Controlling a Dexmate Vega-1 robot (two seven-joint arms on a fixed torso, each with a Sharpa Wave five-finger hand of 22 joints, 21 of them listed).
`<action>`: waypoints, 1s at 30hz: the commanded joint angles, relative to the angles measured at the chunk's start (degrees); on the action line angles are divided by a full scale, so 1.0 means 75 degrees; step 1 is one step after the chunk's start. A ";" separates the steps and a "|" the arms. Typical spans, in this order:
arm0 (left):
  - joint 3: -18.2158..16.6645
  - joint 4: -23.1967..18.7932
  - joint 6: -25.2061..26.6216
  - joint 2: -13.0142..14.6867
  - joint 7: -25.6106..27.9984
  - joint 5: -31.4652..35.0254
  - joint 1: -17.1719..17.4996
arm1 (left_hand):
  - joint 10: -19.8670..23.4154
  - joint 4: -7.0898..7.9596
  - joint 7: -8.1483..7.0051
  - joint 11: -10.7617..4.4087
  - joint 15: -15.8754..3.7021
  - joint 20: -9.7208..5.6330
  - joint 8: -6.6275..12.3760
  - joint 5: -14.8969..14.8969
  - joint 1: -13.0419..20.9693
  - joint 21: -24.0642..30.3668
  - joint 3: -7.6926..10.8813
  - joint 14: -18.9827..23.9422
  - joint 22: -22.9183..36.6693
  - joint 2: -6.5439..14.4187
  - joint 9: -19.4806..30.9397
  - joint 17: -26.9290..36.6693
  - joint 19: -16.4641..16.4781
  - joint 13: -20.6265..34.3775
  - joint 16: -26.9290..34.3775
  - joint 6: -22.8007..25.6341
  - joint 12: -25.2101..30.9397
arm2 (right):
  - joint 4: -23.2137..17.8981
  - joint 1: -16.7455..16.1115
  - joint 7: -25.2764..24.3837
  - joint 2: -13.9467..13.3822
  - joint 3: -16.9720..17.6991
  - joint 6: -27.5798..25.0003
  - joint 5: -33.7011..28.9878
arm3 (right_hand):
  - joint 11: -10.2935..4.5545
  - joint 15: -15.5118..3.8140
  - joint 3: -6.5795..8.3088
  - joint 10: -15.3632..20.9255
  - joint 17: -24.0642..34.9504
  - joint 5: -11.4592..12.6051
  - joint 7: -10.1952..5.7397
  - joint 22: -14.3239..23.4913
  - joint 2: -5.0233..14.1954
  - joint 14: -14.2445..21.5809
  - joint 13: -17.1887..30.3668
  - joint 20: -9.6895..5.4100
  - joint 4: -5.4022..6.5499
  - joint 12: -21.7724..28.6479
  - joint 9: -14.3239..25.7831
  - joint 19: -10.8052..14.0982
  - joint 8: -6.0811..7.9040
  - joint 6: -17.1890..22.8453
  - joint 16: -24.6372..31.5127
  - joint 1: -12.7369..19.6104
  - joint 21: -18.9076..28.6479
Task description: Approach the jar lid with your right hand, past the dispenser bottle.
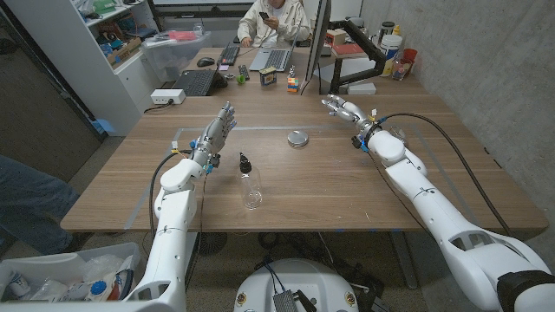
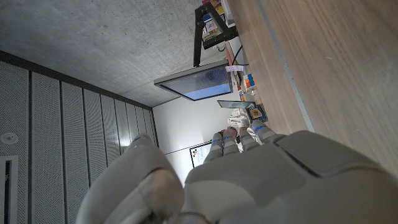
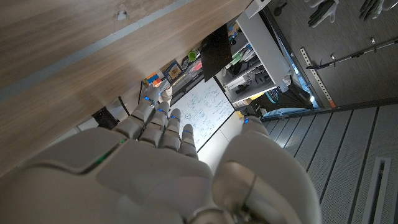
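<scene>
On the desk [image 1: 347, 186], the dispenser bottle [image 1: 250, 181] stands upright near the centre, with the jar lid [image 1: 298, 137] lying apart from it at two o'clock. The left hand [image 1: 218, 132] sits at eleven o'clock from the bottle, its fingers [image 1: 228, 115] reaching toward the far edge. The right hand [image 1: 343, 110] is at one o'clock from the lid, well apart from the bottle, on the lid's far right side. Behind the desk, at twelve o'clock, keyboards [image 1: 195, 82] and a laptop [image 1: 273, 59] lie on an adjoining surface, a person [image 1: 273, 19] seated beyond them.
</scene>
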 commanded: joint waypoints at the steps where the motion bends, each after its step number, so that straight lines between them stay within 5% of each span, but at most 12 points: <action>1: -0.0007 0.0025 0.0014 0.0009 -0.0004 0.0023 -0.0008 | -0.0082 0.0022 -0.0023 -0.0015 -0.0022 -0.0169 0.0036 0.0058 -0.0016 -0.0020 -0.0030 -0.0060 0.0017 0.0081 0.0024 0.0013 -0.0451 0.0020 0.0033 -0.0013 0.0049 | -0.0177 0.0033 -0.0361 -0.0037 -0.0213 -0.0163 -0.0608 | -0.0056 -0.0421 -0.0022 0.0047 0.0025 0.0064 -0.0069 0.0021 0.0018 0.0085 0.0026 -0.0401 0.0002 -0.0002 0.0013 0.0079 0.0001 -0.0050 0.0027 -0.0070 -0.0024; 20: -0.0016 0.0070 -0.0023 0.0038 -0.0008 0.0049 -0.0021 | -0.0085 0.0016 -0.0014 -0.0029 -0.0016 -0.0161 0.0042 0.0055 -0.0012 -0.0072 -0.0058 -0.0059 0.0019 0.0101 0.0024 0.0013 -0.0438 0.0020 0.0036 0.0010 0.0051 | -0.0021 0.0202 -0.1032 -0.0013 -0.0559 -0.0141 -0.1399 | -0.0347 -0.0654 -0.0116 -0.0106 0.0024 0.0238 -0.0320 0.0017 -0.0074 0.0242 0.0029 -0.0582 0.0004 -0.0060 0.0021 0.0303 0.0079 -0.0075 0.0027 -0.0161 -0.0135; 30: 0.0005 -0.0037 0.0013 0.0058 -0.0061 0.0044 0.0021 | -0.0093 0.0012 -0.0013 -0.0009 -0.0018 -0.0166 0.0042 0.0053 -0.0010 -0.0103 -0.0075 -0.0065 0.0020 0.0112 0.0025 0.0013 -0.0428 0.0020 0.0035 0.0015 0.0049 | -0.0401 0.0211 -0.1003 -0.0127 -0.0787 -0.0695 -0.1910 | -0.0405 -0.0683 -0.0148 -0.0131 0.0024 0.0311 -0.0412 0.0016 -0.0112 0.0253 0.0030 -0.0621 -0.0002 -0.0063 0.0025 0.0340 0.0110 -0.0059 0.0011 -0.0180 -0.0185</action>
